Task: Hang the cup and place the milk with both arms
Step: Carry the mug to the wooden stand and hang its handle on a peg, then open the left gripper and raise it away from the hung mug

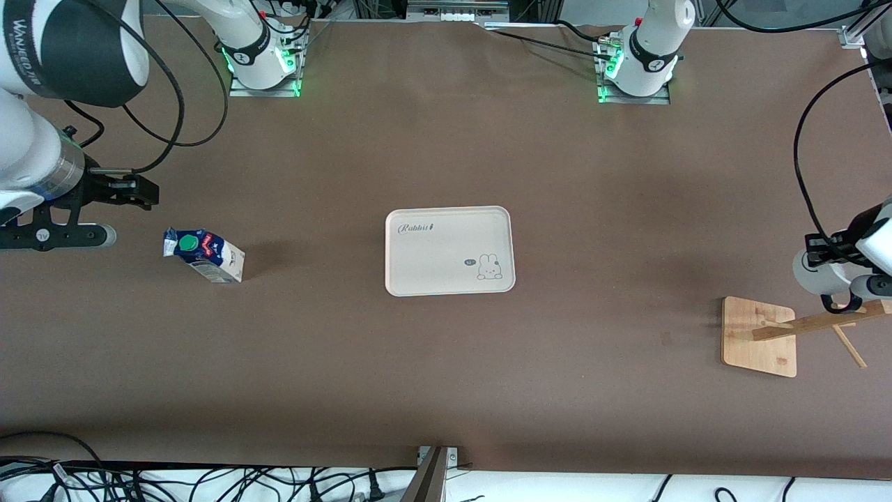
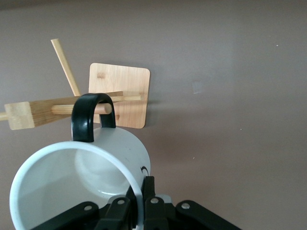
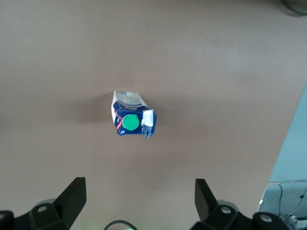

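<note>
Two arms are in play over the brown counter [image 1: 446,390]. We note the left gripper [image 2: 141,191] up in the air at the left arm's end of the counter, over the wooden rack [image 1: 759,336]; its fingers [image 2: 149,194] are pinched tight on the rim of the cup [image 2: 79,184], one inside the wall and one outside. We see the cup held roughly upright, mouth toward the wrist camera, with its black loop handle [image 2: 90,116] around or right against a horizontal peg of the rack; we cannot tell whether the peg passes through the loop. In the front view the cup [image 1: 822,273] shows only partly, beside the rack's slanted post [image 1: 822,322].

We record the rack as a square bamboo base with a post and thin pegs, standing near the counter's edge at the left arm's end.

The right gripper [image 3: 141,199] hangs over the counter at the right arm's end, beside the milk [image 1: 204,254] and not touching it. Its fingers [image 3: 72,199] stand wide apart and hold nothing. The milk stands upright on the counter, dark blue top, green cap [image 3: 130,123] facing up, white lower body.

A white tray [image 1: 449,251] with a rabbit drawing lies flat mid-counter, between the milk and the rack and well apart from both. We see nothing on it.
</note>
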`<state>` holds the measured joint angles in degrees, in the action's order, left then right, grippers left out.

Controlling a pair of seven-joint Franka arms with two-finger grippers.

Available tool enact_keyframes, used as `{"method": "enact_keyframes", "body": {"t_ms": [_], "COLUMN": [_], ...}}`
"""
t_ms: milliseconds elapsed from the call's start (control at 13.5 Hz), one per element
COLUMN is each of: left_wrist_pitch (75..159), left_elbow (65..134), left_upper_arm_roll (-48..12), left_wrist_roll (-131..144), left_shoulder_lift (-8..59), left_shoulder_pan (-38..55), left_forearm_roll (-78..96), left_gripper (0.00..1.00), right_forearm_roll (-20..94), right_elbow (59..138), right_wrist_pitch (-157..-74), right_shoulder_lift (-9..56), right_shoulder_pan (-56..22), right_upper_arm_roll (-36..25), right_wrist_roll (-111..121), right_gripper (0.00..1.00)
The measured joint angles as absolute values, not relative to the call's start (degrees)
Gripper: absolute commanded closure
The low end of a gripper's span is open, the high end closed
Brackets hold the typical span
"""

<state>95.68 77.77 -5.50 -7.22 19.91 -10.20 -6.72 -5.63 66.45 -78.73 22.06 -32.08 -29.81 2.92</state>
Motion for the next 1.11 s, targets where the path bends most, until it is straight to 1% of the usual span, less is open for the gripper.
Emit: {"method": "enact_keyframes", "body": {"t_ms": [149, 223, 297, 371, 743, 817, 966, 1114], "left_wrist_pitch": [95.7, 95.7, 95.8, 96.0, 95.1, 94.1, 93.0, 92.1], "left_elbow": [77.9, 77.9, 77.9, 77.9, 77.8, 77.8, 77.7, 77.6], "left_upper_arm_roll": [-5.5, -5.5, -5.5, -5.5, -6.5, -6.8, -7.6, -9.3], "left_wrist_roll": [-7.2, -7.2, -7.3, -7.4, -7.2, -7.2, -7.2, -7.2], "left_shoulder_lift": [20.5, 20.9, 21.4, 21.7, 21.7, 21.7, 21.2, 20.1], "left_shoulder_pan": [-11.1, -12.0, -13.0, -13.8, -14.0, -14.0, -14.0, -14.0], "left_forearm_roll": [-6.3, -5.2, -4.3, -3.9, -3.4, -3.4, -3.4, -3.4], "left_gripper": [1.0, 0.94, 0.26, 0.0, 0.0, 0.0, 0.0, 0.0], "right_forearm_roll": [-5.7, -5.4, -4.8, -4.0, 0.1, 0.5, 0.7, 0.8], "right_elbow": [66.0, 65.9, 65.9, 65.9, 66.1, 66.6, 68.9, 72.1], "right_wrist_pitch": [-80.7, -80.9, -81.0, -80.9, -78.8, -78.9, -80.8, -83.2], "right_shoulder_lift": [22.1, 22.1, 22.1, 22.1, 21.5, 20.6, 17.7, 14.8], "right_shoulder_pan": [-31.9, -31.7, -31.5, -31.0, -25.2, -22.0, -10.6, -1.0], "right_upper_arm_roll": [-30.4, -30.4, -30.5, -30.6, -30.2, -27.4, -15.3, -5.6], "right_wrist_roll": [3.4, 4.5, 5.9, 7.3, 9.4, 9.6, 9.6, 9.6], "right_gripper": [0.0, 0.0, 0.0, 0.0, 0.0, 0.0, 0.0, 0.0]}}
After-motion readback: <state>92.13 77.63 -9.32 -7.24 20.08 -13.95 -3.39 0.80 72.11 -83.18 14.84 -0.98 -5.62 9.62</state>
